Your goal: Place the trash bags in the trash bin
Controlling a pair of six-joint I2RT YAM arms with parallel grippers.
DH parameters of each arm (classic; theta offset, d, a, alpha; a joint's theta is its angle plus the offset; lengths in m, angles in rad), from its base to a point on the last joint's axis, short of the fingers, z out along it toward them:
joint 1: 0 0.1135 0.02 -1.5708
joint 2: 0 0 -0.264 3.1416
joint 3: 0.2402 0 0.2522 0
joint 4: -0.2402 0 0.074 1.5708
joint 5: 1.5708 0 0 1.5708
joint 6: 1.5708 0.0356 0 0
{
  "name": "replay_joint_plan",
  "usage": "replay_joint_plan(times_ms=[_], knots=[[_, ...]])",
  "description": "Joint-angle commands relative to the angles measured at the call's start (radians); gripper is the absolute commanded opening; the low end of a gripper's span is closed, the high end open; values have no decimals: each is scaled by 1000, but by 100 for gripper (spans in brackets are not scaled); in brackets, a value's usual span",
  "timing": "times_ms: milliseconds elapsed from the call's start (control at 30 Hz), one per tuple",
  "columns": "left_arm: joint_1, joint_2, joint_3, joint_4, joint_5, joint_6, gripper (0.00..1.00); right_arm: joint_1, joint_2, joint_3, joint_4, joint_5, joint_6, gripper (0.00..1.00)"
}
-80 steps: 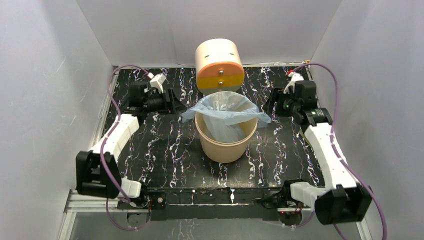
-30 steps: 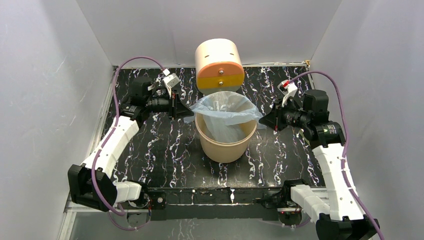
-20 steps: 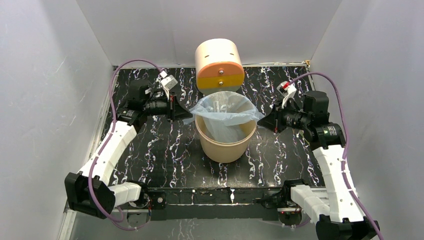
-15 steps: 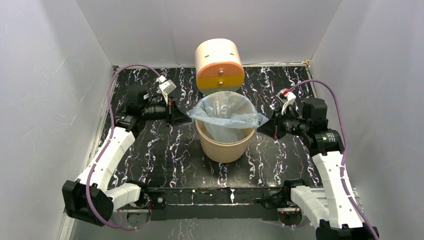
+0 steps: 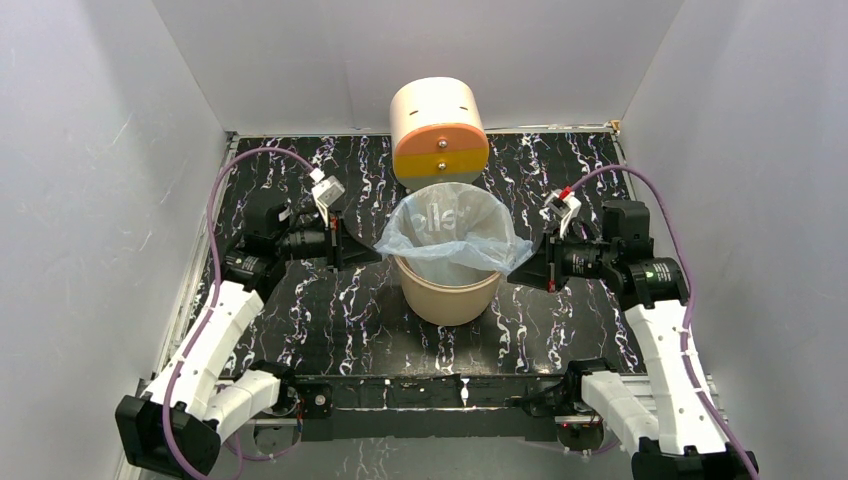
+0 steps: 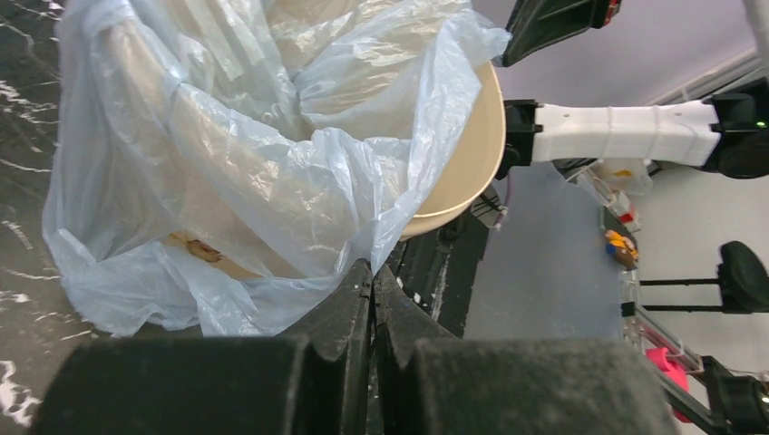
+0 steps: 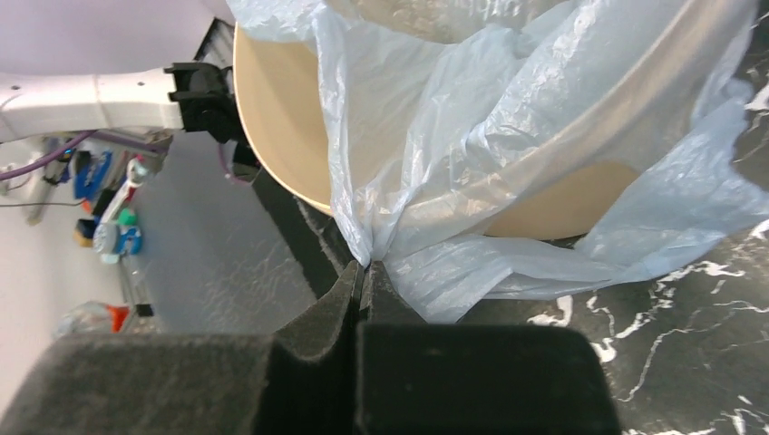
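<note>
Lining the trash bin (image 5: 449,298) looks mostly done. The pale-blue trash bag (image 5: 452,228) hangs with its body down inside the beige bucket and its mouth spread wide, with film draped over the rim and down the outside on the left and right. The left claw (image 5: 372,250) is pressed fully closed on a pinch of the bag's hem at the bin's left side, and its wrist view shows film caught between the two fingers just below the rim. The right claw (image 5: 518,270) is likewise closed tight on a gathered fold of hem low on the bin's right side. The bin stands on the black marbled desk (image 5: 330,320), close in front of a cream cylinder (image 5: 438,128) with an orange-yellow face. By my judgement the bag is in, but not yet settled. Both wrist views show a stretch of bare beige rim on the near side where the film has not been folded over. What seems left is to draw the hem down evenly around the rim and then let go on both sides.
</note>
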Motion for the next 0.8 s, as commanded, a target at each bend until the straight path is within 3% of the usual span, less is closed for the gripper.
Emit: replay_joint_plan(times_ms=[0, 67, 233, 333, 633, 767], knots=[[-8, -23, -44, 75, 96, -59, 0, 1, 23, 32, -67, -121, -31, 0], [-6, -29, -60, 75, 95, -59, 0, 3, 36, 24, -87, -71, -7, 0], [-6, -32, -132, 76, 32, -38, 0, 3, 93, -45, -63, 265, 117, 0], [-8, -12, -161, 76, -9, -33, 0, 1, 137, -50, -32, 347, 137, 0], [-6, 20, -124, 74, -76, -23, 0, 2, 105, -6, 90, 427, 193, 4], [-7, 10, -67, 87, 53, -57, 0, 2, 86, -11, 53, 231, 102, 0]])
